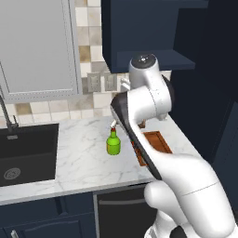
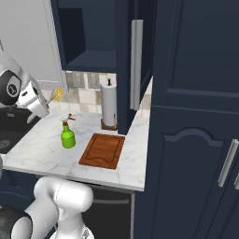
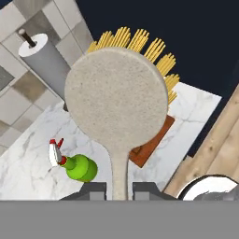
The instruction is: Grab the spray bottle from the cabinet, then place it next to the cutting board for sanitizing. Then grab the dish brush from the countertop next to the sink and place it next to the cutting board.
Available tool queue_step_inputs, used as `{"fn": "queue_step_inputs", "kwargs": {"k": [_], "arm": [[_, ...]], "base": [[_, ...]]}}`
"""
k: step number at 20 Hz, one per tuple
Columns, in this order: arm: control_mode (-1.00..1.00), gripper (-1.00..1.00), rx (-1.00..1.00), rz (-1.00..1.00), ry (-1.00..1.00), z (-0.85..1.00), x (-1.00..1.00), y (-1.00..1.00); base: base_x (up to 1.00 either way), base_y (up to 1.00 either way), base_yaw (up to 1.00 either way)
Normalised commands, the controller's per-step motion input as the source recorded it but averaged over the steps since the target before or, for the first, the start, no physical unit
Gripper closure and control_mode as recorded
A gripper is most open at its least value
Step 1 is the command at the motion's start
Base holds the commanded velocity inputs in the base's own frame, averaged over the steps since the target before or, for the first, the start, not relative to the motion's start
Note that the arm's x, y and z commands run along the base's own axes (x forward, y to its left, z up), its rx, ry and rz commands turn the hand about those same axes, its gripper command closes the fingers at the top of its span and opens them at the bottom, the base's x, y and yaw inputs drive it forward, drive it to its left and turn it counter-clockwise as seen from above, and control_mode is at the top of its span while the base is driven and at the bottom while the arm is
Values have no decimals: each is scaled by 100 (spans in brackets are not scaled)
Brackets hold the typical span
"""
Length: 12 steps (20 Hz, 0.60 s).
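My gripper (image 3: pixel 120 190) is shut on the slim handle of the dish brush (image 3: pixel 116 93), whose round tan head and yellow bristles fill the middle of the hand view. In the right base view the gripper (image 2: pixel 49 99) holds the brush (image 2: pixel 58 94) in the air above the countertop (image 2: pixel 42 144), up and to the left of the spray bottle (image 2: pixel 68 135). The green bottle (image 1: pixel 113 143) stands upright on the marble just left of the cutting board (image 1: pixel 159 142) (image 2: pixel 102 150). Below the brush in the hand view are the bottle (image 3: pixel 79 168) and the board (image 3: pixel 151 142). The navy cabinet (image 1: pixel 139 32) hangs above.
A white paper-towel roll (image 2: pixel 109 105) stands behind the board against the tiled wall. The black sink (image 1: pixel 28 153) with its thin faucet (image 1: pixel 7 116) lies at the left. Tall navy cupboard doors (image 2: pixel 196 116) close off the right. My own arm (image 1: pixel 153 139) hides part of the board.
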Motion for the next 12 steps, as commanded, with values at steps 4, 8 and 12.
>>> {"fn": "queue_step_inputs", "kwargs": {"k": [4,8,12], "arm": [[-100,100,10,0,4,-4,32,-78],[-100,100,4,9,6,-29,61,-68],[-100,100,0,7,6,-58,48,-41]], "base": [[0,0,0],[0,0,0],[0,0,0]]}}
